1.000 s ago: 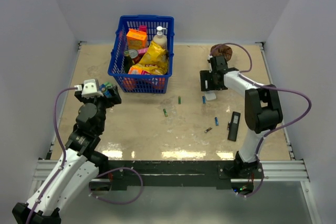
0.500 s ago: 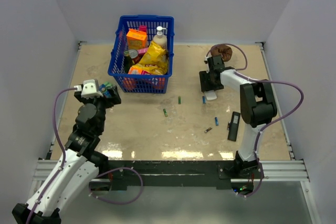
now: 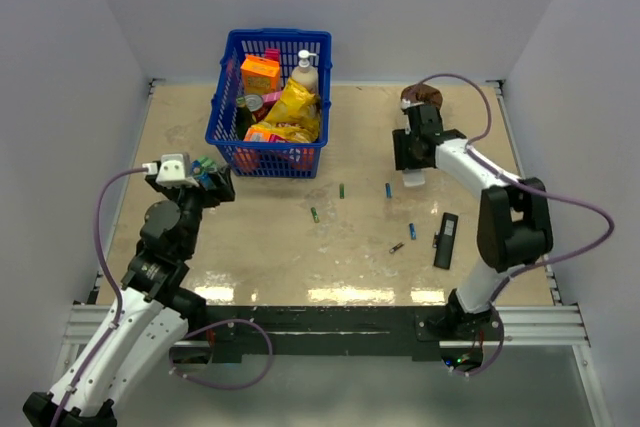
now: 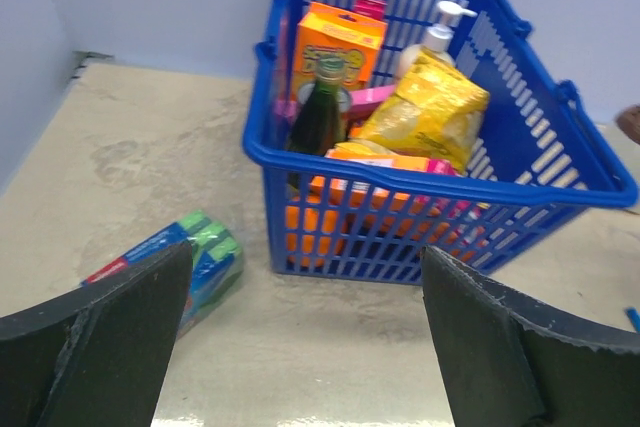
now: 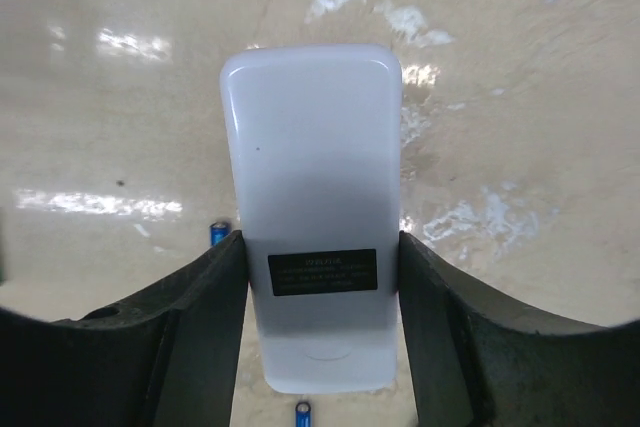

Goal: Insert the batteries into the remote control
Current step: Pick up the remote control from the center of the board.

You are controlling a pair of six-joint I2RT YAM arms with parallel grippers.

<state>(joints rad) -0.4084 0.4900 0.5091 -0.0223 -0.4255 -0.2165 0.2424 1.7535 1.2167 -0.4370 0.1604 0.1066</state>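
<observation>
My right gripper (image 3: 412, 155) is shut on the white remote control (image 3: 413, 181) at the back right of the table. In the right wrist view the remote (image 5: 310, 167) lies between both fingers (image 5: 200, 317), its dark label facing up, and the gripper (image 5: 320, 247) presses both its sides. Batteries lie loose on the table: two green (image 3: 341, 190) (image 3: 314, 214), two blue (image 3: 388, 189) (image 3: 412, 231), one dark (image 3: 397, 247). Two blue cells (image 5: 217, 233) (image 5: 302, 412) show beside the remote. My left gripper (image 3: 212, 183) (image 4: 305, 347) is open and empty at the left.
A blue basket (image 3: 222, 97) (image 4: 440, 187) of groceries stands at the back middle. A blue-green packet (image 4: 190, 252) lies left of it, by my left gripper. A slim black remote (image 3: 445, 240) lies at the right. A brown object (image 3: 422, 97) sits at the back right.
My right gripper has shifted slightly right and back with the white remote, and its arm has swung out to the right. My left gripper has moved a little to the right.
</observation>
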